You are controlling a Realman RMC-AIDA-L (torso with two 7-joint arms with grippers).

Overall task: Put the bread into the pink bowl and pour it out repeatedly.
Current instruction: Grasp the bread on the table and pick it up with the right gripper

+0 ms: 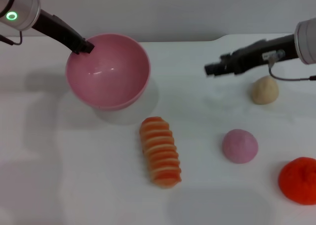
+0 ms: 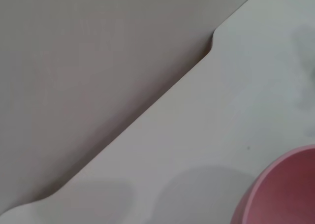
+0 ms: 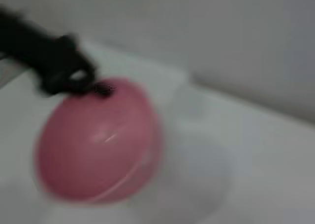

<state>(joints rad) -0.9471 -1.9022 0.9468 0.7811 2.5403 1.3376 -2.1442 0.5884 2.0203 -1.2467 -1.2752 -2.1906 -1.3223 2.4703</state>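
Note:
The pink bowl [image 1: 108,71] is tilted, its opening facing the front of the table, and nothing is inside it. My left gripper [image 1: 85,47] is shut on its far left rim and holds it a little above the table, with a shadow below. The right wrist view shows that same left gripper [image 3: 74,79] pinching the bowl [image 3: 98,140]. Only part of the bowl's wall [image 2: 285,194] shows in the left wrist view. The striped bread [image 1: 160,152] lies on the table in front of the bowl, apart from it. My right gripper [image 1: 210,68] hovers at the right, pointing toward the bowl.
A beige egg-shaped lump [image 1: 265,90] sits below the right arm. A small pink ball [image 1: 240,146] and an orange-red lump [image 1: 298,179] lie at the front right. The white table's [image 1: 59,175] back edge has a notch [image 2: 211,39] behind the bowl.

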